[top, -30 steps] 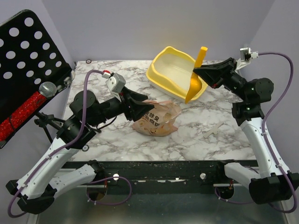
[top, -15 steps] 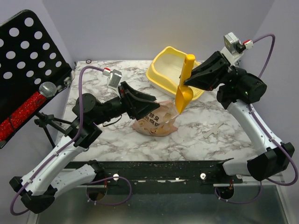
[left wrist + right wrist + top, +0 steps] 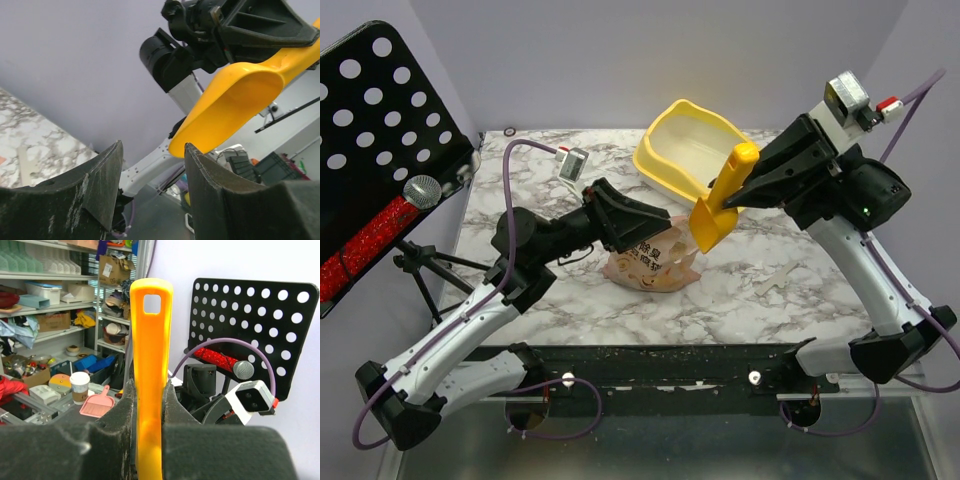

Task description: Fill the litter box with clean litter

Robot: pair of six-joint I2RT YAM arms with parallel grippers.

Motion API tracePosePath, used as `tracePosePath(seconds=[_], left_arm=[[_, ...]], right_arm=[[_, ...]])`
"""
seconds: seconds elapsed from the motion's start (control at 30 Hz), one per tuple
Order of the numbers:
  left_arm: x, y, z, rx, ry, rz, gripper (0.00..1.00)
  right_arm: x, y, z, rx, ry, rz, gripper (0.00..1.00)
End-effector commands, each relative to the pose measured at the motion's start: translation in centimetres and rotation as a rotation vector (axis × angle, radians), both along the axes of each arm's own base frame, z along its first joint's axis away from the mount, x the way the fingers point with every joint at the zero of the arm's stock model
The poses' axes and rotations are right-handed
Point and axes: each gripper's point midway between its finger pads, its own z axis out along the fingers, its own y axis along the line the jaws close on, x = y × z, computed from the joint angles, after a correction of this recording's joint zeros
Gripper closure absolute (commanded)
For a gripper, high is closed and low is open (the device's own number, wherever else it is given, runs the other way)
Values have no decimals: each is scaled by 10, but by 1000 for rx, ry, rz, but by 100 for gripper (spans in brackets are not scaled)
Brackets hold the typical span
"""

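Scooping, it seems: the right gripper [image 3: 735, 195] clamps the yellow-orange plastic scoop [image 3: 712, 228], centre frame, which next needs dipping into the crumpled tan plastic bag [image 3: 655, 265].

Plastic bag [image 3: 658, 268] partly behind left hand [image 3: 663, 225]

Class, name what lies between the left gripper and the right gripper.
The yellow scoop: its bowl hangs there, its handle clamped in the right gripper. The top and left wrist views show it.

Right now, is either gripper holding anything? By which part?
Right gripper clamps the yellow scoop by its handle. Left gripper is open, holding nothing.
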Motion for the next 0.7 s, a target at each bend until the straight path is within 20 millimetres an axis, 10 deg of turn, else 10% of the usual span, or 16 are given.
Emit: tracePosePath(seconds=[0.0, 0.67], left_arm=[[-22, 1, 19, -108, -35, -116, 40], [-44, 3, 27, -190, -122, -211, 43]], right_arm=[[-32, -9, 1, 173, -352, 15, 100], [-32, 11, 19, 283, -362, 106, 100]])
